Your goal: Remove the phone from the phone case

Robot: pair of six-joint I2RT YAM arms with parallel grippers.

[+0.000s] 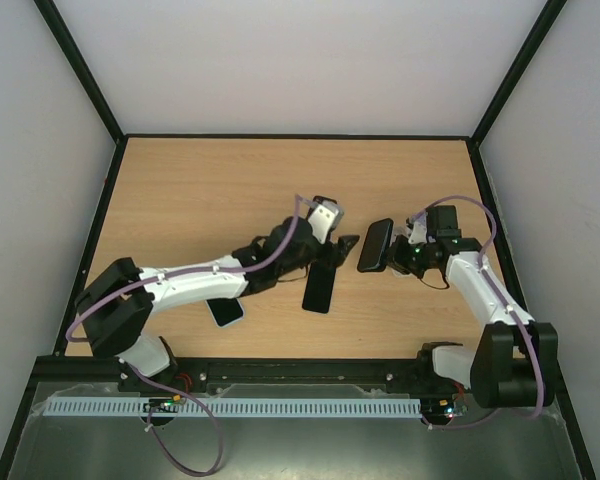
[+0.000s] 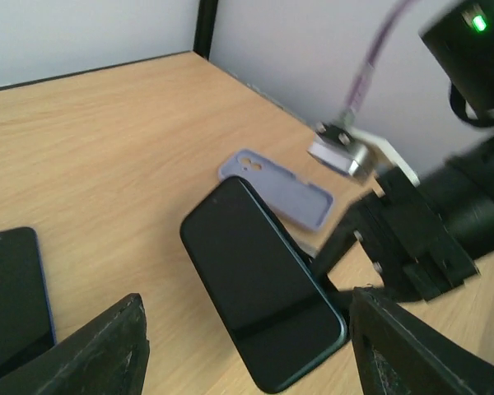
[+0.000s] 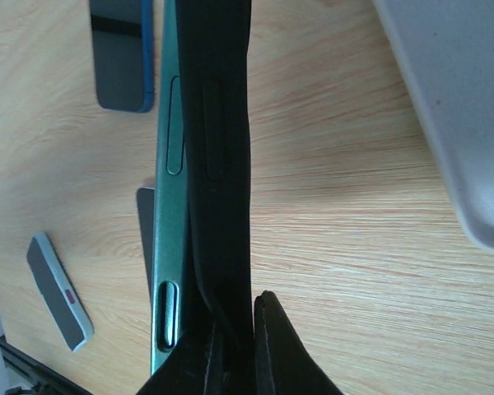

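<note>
Phone [image 1: 375,245]: centre right of top view, held aloft, teal edge seemingly part-peeled from black case [image 3: 222,164]; right gripper [image 3: 235,329] clamped on case. Left gripper [image 2: 247,337] jaws apart, empty. Removal unfinished

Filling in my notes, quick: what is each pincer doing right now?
Left pincer: open, holding nothing.
Right pincer: closed on the cased phone.

no readable text, labels, brands or numbers on any surface
</note>
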